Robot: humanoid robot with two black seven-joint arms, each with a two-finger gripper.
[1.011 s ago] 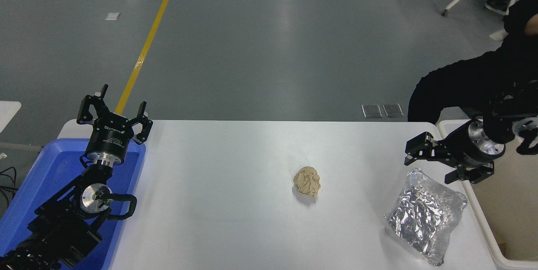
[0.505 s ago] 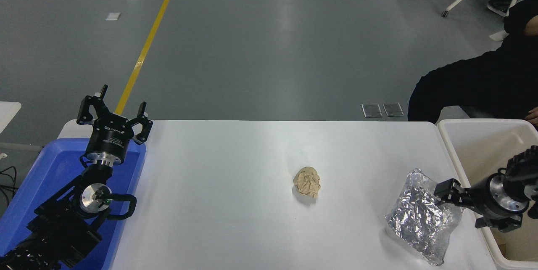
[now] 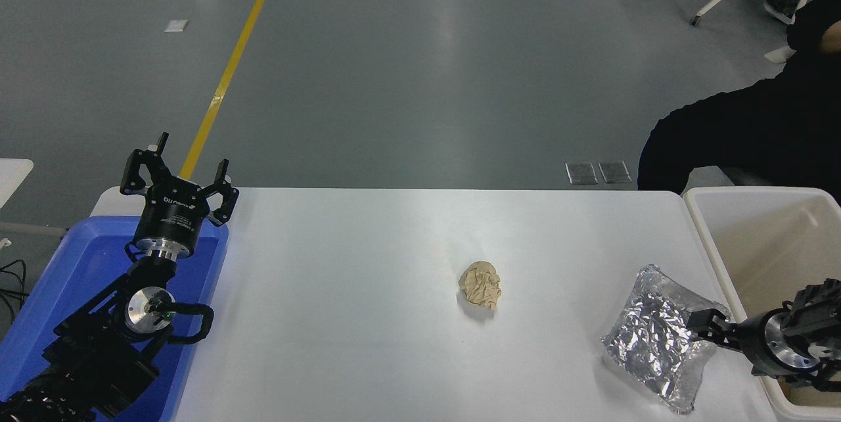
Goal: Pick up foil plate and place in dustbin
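Note:
The foil plate point(image 3: 657, 336) is a crinkled silver tray lying on the white table point(image 3: 341, 317) near its right front corner. The dustbin point(image 3: 706, 238) is a cream-white bin standing just off the table's right edge. My right gripper point(image 3: 732, 353) comes in low from the right across the dustbin's rim. It is open, and its upper finger point(image 3: 706, 330) lies at the plate's right edge. My left gripper point(image 3: 177, 175) is parked at the lower left, open and empty, above the blue bin.
A small crumpled tan paper ball point(image 3: 480, 284) lies mid-table, left of the plate. A blue plastic bin point(image 3: 72, 264) stands at the table's left end. A person in black point(image 3: 742, 133) sits at the far right, behind the dustbin.
My right gripper has come down and toward me from above the plate's far corner to its right edge, low over the dustbin's rim. The plate stayed in place. The left arm stayed still.

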